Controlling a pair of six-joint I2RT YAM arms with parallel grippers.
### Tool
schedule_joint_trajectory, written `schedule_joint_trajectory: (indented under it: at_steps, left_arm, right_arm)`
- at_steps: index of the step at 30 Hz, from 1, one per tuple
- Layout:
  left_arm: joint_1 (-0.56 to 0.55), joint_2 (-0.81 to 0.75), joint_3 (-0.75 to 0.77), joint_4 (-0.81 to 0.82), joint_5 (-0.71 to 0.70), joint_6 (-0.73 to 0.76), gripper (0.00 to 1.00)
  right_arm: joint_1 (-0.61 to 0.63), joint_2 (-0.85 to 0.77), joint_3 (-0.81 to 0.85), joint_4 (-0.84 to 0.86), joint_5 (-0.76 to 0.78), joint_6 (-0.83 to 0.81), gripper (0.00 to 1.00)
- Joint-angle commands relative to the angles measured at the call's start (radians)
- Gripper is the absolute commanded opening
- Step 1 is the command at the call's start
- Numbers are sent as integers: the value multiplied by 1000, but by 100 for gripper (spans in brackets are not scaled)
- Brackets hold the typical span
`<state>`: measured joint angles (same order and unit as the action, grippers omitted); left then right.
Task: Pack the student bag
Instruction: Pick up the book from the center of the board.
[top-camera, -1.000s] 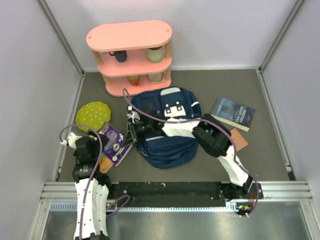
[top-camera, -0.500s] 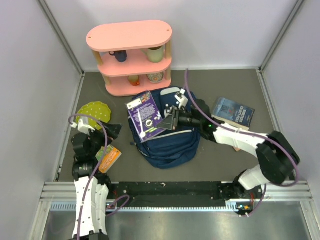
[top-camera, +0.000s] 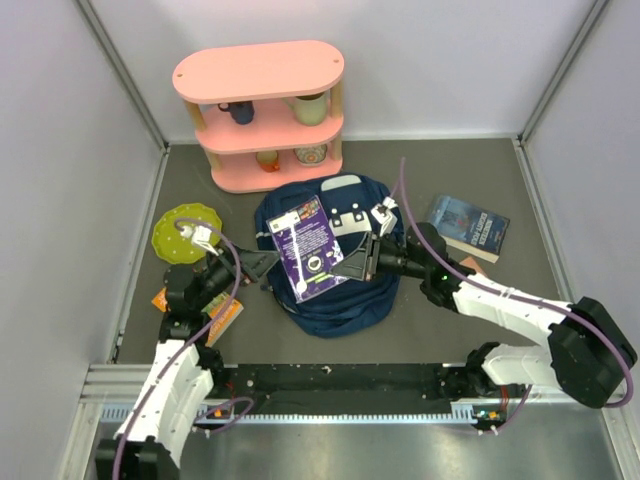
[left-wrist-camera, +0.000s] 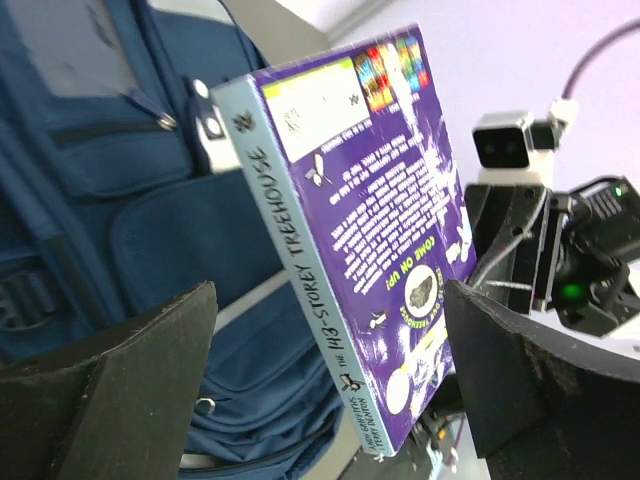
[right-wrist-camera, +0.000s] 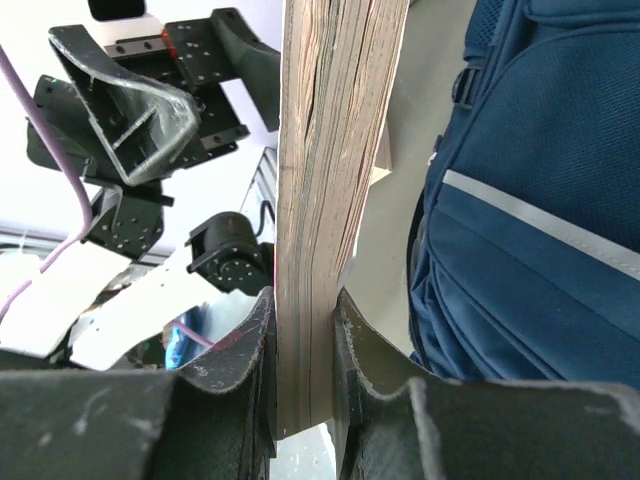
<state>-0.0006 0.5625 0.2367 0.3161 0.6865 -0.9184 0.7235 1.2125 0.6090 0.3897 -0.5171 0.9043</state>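
The student bag, a navy backpack with a white patch, lies in the middle of the mat. Above it hangs a purple paperback book, tilted, and my right gripper is shut on its right edge. The right wrist view shows the page edges clamped between the fingers of the right gripper, with the bag to the right. My left gripper stands open at the book's left side. In the left wrist view the left gripper frames the book's spine without touching it, with the bag behind.
A pink shelf holding mugs stands at the back. A green plate and an orange packet lie at the left. At the right lie a blue book and a small brown card.
My right gripper has carried the purple book from the left side of the mat to above the bag. My left arm has swung right, toward the book.
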Motion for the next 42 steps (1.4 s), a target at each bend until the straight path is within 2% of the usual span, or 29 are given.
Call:
schedule_joint_trajectory:
  at_steps: [1,5,10,12,16,17,18,20,21,22,24,25,26,28,29,32,33,34,36,38,42]
  left_arm:
    - [-152,65,-5,182,-90,10,99]
    - [-229,125,-14,314,-139,-16,99]
    - [-265,201,-16,374,-163,-30,98]
    - [-272,212,-28,409,-169,-36,89]
    - [-280,220,-37,459,-171,-46,62]
    - [-282,224,-34,463,-159,-42,53]
    - [-285,234,-27,466,-150,-42,31]
    - [-285,234,-23,465,-156,-43,2]
    - [-285,215,-27,451,-172,-45,0]
    - [-285,199,-28,405,-189,-45,0]
    - [-285,128,-34,336,-272,-40,0]
    - [-285,99,-40,306,-309,-37,0]
    - [-285,70,-46,263,-338,-45,0]
    - [-285,-15,-63,232,-432,-68,0]
    - [-285,-36,-71,229,-452,-91,0]
    - [-285,-91,-94,225,-531,-169,0]
    - [-285,-99,-106,253,-536,-192,0]
    - [-285,-99,-112,273,-550,-236,0]
    - [-286,-81,-143,402,-548,-281,0]
    - [-288,-50,-152,455,-550,-330,0]
    - [-300,10,-149,557,-535,-365,0]
  right_arm:
    - [-1,-45,-15,227,-60,79,0]
    - [-1,-50,-37,287,-122,108,0]
    - [-1,-71,-61,302,-172,114,0]
    - [-1,-74,-68,287,-185,105,0]
    - [-1,-57,-61,296,-241,85,0]
    - [-2,-51,-46,290,-263,79,0]
    - [-4,-36,-32,264,-270,52,0]
    - [-39,-30,38,67,-246,-16,15]
    - [-59,-43,61,-22,-215,-89,25]
    - [-88,-60,81,-217,-177,-129,46]
    - [-162,-105,121,-386,24,-235,85]
    - [-177,-167,126,-475,107,-257,98]
    - [-188,-200,111,-555,237,-265,99]
    - [-199,-302,69,-563,278,-237,99]
    - [-199,-338,2,-483,232,-208,99]
    - [-184,-437,-220,-210,97,31,99]
    - [-170,-452,-265,-72,98,142,99]
    - [-121,-465,-314,-33,113,174,99]
    - [-55,-481,-310,-46,207,186,99]
    - [22,-455,-281,-42,274,185,99]
    - [65,-357,-284,131,281,290,99]
